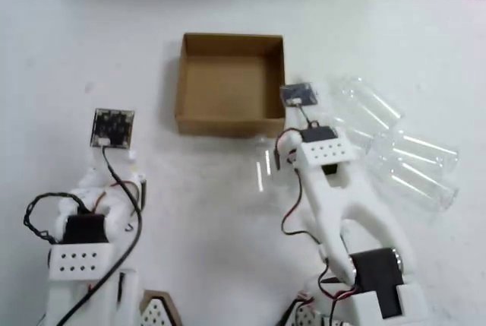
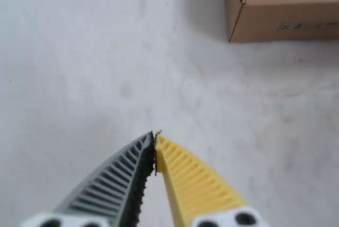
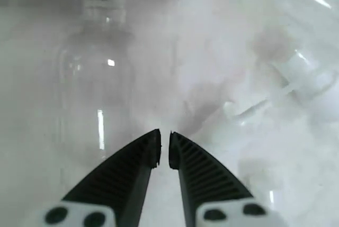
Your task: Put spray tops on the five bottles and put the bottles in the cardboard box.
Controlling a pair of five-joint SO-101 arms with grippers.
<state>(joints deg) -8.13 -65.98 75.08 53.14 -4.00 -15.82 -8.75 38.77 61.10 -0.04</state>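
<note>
Two white robot arms stand side by side at a white tabletop [image 1: 425, 30]. An open brown cardboard box [image 1: 228, 125] sits upright near the middle, toward the far edge.

The left arm [image 1: 80, 235] is at the near left, well apart from the box. The left gripper [image 2: 155, 143] has one grey ribbed finger and one yellow. It hangs over the tabletop with its fingers pressed tip to tip and nothing between them. A corner of the box shows beyond it.

The right arm [image 1: 342, 204] stretches forward, close to the box's near right corner. The right gripper [image 3: 164, 150] has black ribbed fingers drawn almost together, with only a sliver between the tips. It holds nothing and sits low over the tabletop, just short of a clear plastic bottle [image 3: 92, 84]. The bottle appears to lie on its side with its bare threaded neck toward the box. From above it rests just in front of the box's near right corner, between the two arms and beside the right one.

A loose cluster of clear plastic bottles [image 1: 410, 166] lies on the tabletop to the right of the right arm. They lie on their sides, touching or overlapping, and their number is hard to tell.

Near the right gripper lies what looks like a white spray top [image 3: 299, 71] with a thin tube, too blurred to be sure of.
</note>
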